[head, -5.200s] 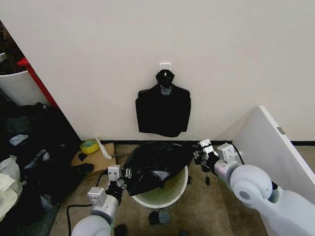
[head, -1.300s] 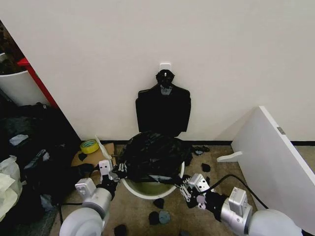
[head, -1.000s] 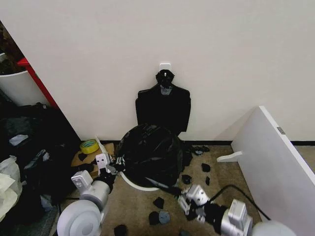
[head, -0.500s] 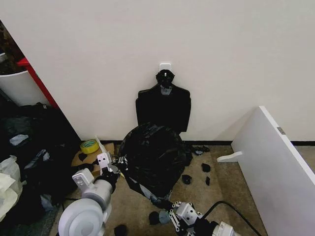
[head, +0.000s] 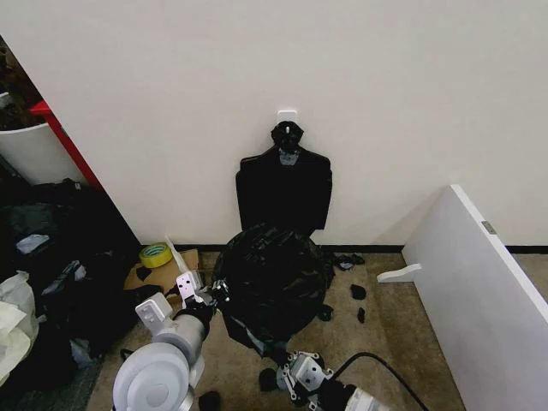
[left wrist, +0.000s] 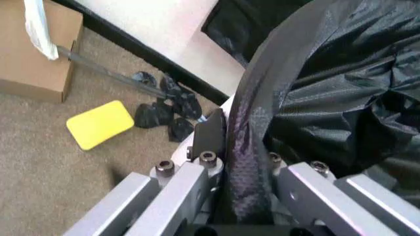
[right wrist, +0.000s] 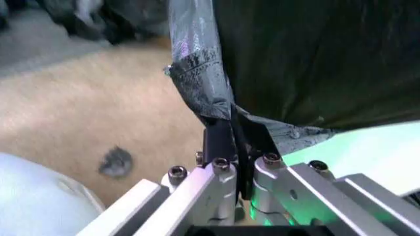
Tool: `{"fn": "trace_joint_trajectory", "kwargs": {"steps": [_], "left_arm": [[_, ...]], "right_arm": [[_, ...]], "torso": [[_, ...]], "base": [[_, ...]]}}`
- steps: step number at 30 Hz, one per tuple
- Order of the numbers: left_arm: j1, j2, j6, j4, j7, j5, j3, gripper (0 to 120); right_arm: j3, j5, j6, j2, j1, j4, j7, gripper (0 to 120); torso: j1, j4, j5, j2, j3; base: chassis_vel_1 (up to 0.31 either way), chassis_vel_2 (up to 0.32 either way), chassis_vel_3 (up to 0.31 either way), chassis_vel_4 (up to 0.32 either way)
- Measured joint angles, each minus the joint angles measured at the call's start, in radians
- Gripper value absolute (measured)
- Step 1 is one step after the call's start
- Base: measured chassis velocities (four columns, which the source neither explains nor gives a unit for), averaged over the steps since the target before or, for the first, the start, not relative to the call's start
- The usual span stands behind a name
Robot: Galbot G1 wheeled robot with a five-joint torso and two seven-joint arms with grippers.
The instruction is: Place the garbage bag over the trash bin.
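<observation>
The glossy black garbage bag (head: 272, 287) hangs draped over the trash bin and hides it in the head view. My left gripper (head: 206, 297) is at the bag's left side, shut on a fold of its edge (left wrist: 243, 162). My right gripper (head: 287, 370) is at the near side, at about rim height, shut on the bag's stretched hem (right wrist: 226, 132). In the right wrist view, a pale green-white patch of the trash bin (right wrist: 367, 152) shows under the bag, beside the fingers.
A flat bundle of black bags (head: 284, 193) hangs on the wall behind. A white board (head: 479, 291) leans at the right. Left of the bin are a cardboard box (head: 167, 276), a yellow tape roll (head: 155, 254) and dark clutter (head: 51, 248). Black scraps (head: 358, 293) dot the carpet.
My right gripper has drawn the bag's edge out over the bin's near side, and the bin's white rim is now covered. The left gripper has kept its hold at the left side.
</observation>
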Motion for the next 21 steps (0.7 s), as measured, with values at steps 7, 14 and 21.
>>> {"fn": "trace_joint_trajectory", "kwargs": {"steps": [7,14,21], "left_arm": [[0.012,-0.009,-0.001,-0.014,-0.007,-0.04,-0.003,2],[0.026,-0.001,0.009,-0.038,-0.013,-0.069,-0.009,2],[0.02,-0.003,0.016,-0.045,-0.029,-0.107,-0.018,2]], "right_arm": [[-0.011,-0.001,-0.003,0.032,0.004,-0.033,0.021,0],[-0.035,-0.015,-0.002,0.077,-0.002,-0.013,0.026,0],[-0.009,-0.038,0.013,0.081,-0.009,-0.062,0.041,3]], "torso": [[0.0,0.0001,0.0001,0.0,0.0],[0.0,0.0,0.0,0.0,0.0],[0.0,0.0001,0.0001,0.0,0.0]], "base": [[0.0,0.0,0.0,0.0],[0.0,0.0,0.0,0.0],[0.0,0.0,0.0,0.0]]}}
